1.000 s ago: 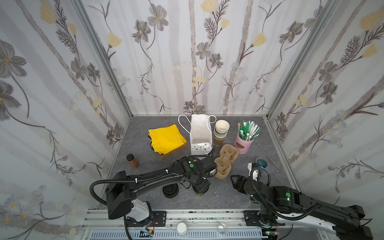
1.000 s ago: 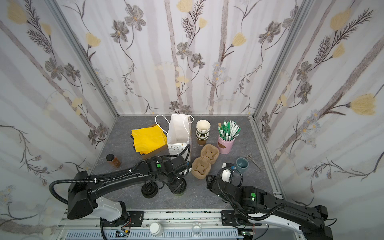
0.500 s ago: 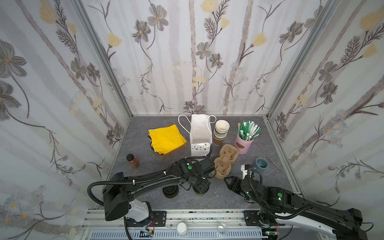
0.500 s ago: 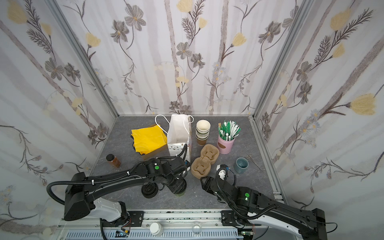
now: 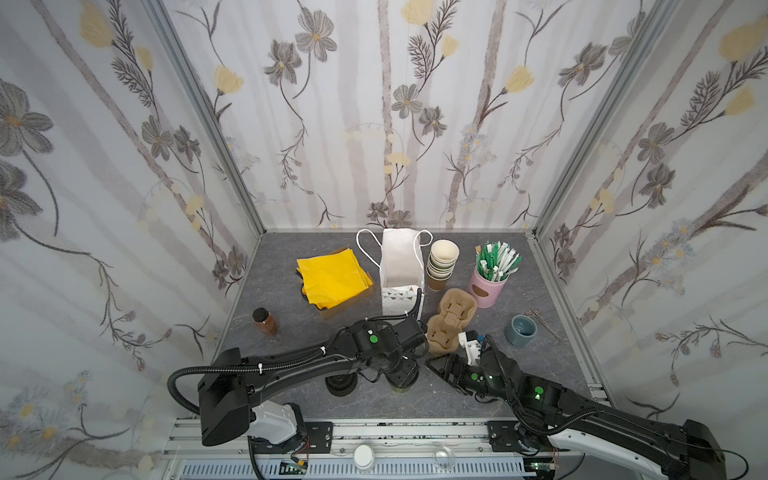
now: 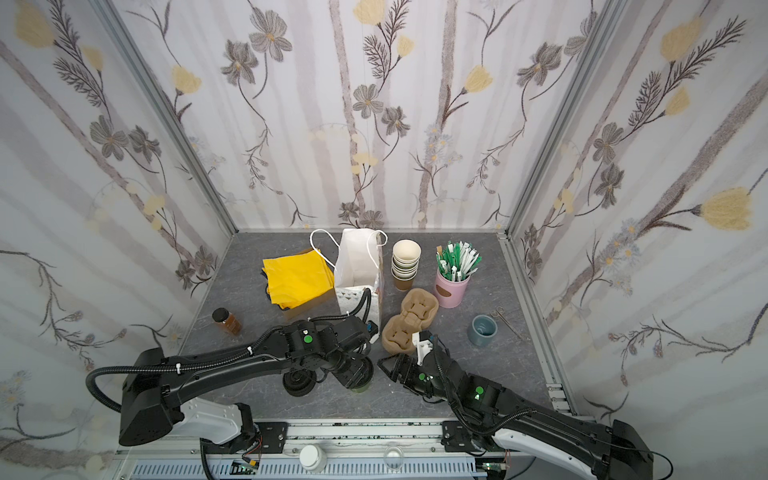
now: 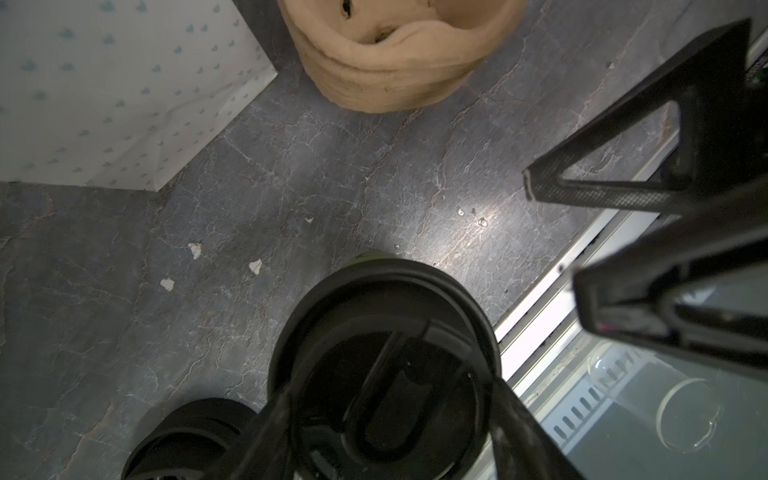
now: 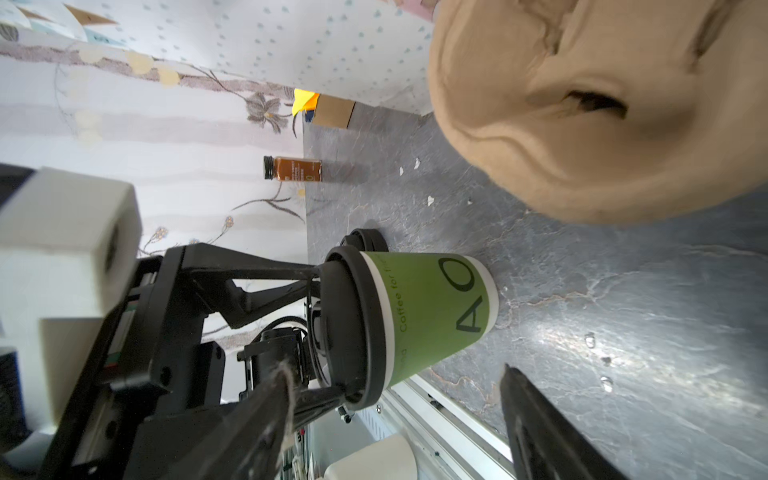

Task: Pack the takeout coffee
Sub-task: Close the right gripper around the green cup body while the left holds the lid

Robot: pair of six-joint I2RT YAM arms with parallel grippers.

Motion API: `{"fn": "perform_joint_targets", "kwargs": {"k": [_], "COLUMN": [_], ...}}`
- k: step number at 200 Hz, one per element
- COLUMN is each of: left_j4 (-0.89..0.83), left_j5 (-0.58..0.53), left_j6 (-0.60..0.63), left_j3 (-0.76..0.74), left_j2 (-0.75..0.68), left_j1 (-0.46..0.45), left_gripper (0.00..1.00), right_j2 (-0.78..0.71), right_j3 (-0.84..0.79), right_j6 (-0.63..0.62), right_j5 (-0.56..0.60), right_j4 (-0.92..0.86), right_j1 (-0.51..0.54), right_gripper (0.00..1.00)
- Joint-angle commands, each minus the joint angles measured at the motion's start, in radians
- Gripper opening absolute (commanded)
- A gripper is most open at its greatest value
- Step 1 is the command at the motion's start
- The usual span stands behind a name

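The cup [image 8: 432, 311], green with a black lid [image 7: 382, 353], stands on its base on the table [image 5: 557, 353] near the front edge. It is just in front of the near carrier [image 5: 442, 336] and just beside the stack of lids [image 5: 340, 384], with the bag [image 5: 401, 270] farther back. It is upright: long axis vertical, lid up, narrow base down, printed side turned toward the right arm. I cannot tell which way the sip hole faces.

The left gripper [image 8: 328, 332] reaches down from above. Its fingers [image 8: 249, 268] are partly closed and press on opposite sides of the lid rim, so it holds the cup by the lid. The cup sits where it did a second ago, while the left arm has shifted a little to the left and toward the front.

The main change is on the right. The right gripper [image 7: 552, 232] was back toward the right side of the table. It has swung in low and now sits near the cup, aimed at its side but not touching it. Its fingers [image 8: 540, 432] have spread wider and hold nothing.

That looks to me like the lead-in to a second grasp, with the right taking the body while the left lets go of the lid. The cup is not yet packed, being in neither carrier nor bag. A grip on the lid alone could pop it off in a lift, so a body grip seems the safer carry.
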Motion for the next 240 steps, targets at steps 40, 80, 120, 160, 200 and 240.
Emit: {"fn": "perform_joint_targets", "kwargs": {"k": [40,80,120,160,200,240], "left_j4": [-0.114,-0.107,-0.100,-0.098,-0.096,-0.071], "left_j5": [-0.018,-0.014,-0.018,-0.034,-0.069,-0.062], "left_j6": [-0.021,-0.017,-0.017,-0.019,-0.040,-0.067], "left_j3": [-0.040,-0.051,-0.063,-0.058,-0.015,-0.038], "left_j2": [0.011,-0.002,-0.018,-0.034,-0.101,-0.167], "left_j1": [0.001,0.001,0.001,0.000,0.000,0.005], "left_gripper": [0.61,0.62,0.66,0.76,0.86,0.91], "right_j2": [0.170,0.254,0.327,0.364,0.364,0.372], "right_j3": [0.028,0.029,0.025,0.023,0.018,0.021], "right_j6": [-0.030,-0.033,-0.038,-0.041,-0.046,-0.047], "right_j5": [-0.152,-0.188,-0.213,-0.215,-0.207,-0.206], "right_j4": [0.225,0.302,0.336,0.336,0.301,0.302], "right_j1": [0.000,0.000,-0.002,-0.001,-0.002,-0.002], "right_gripper": [0.76,0.74,0.72,0.70,0.70,0.70]}}
